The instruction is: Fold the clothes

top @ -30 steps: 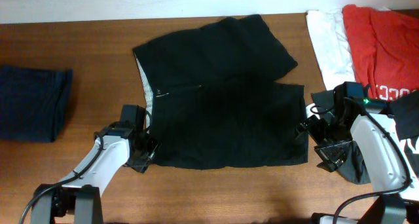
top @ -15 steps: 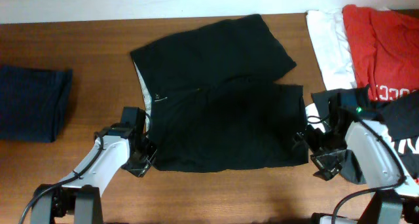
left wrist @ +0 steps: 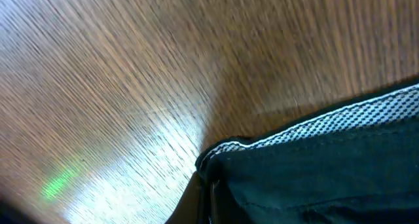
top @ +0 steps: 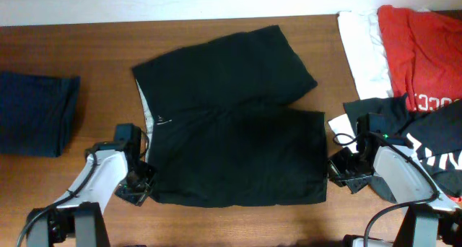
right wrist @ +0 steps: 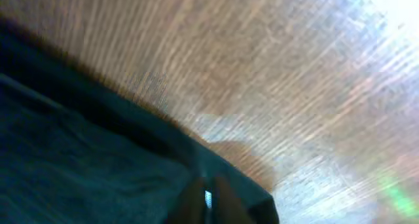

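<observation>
A large black pair of shorts [top: 231, 146] lies spread flat mid-table, its white mesh inner waistband [top: 146, 110] showing at the left edge. My left gripper [top: 142, 180] is shut on the near left waist corner; in the left wrist view the fingers [left wrist: 196, 201] pinch the black cloth [left wrist: 314, 178] beside the mesh band [left wrist: 347, 116]. At the near right hem corner my right gripper [top: 333, 167] is closing on the cloth; the right wrist view has its fingers [right wrist: 226, 201] at the edge of the dark cloth [right wrist: 78, 152].
A folded navy garment [top: 32, 113] lies at the table's left edge. At the right lie a white garment [top: 361, 48], a red one [top: 419, 45] and a black one with white lettering [top: 433, 135], close behind my right arm.
My left gripper has closed on the shorts' near left corner; the right one is closing at the near right corner. Shorts and both arms have shifted left and slightly toward the table's front edge.
</observation>
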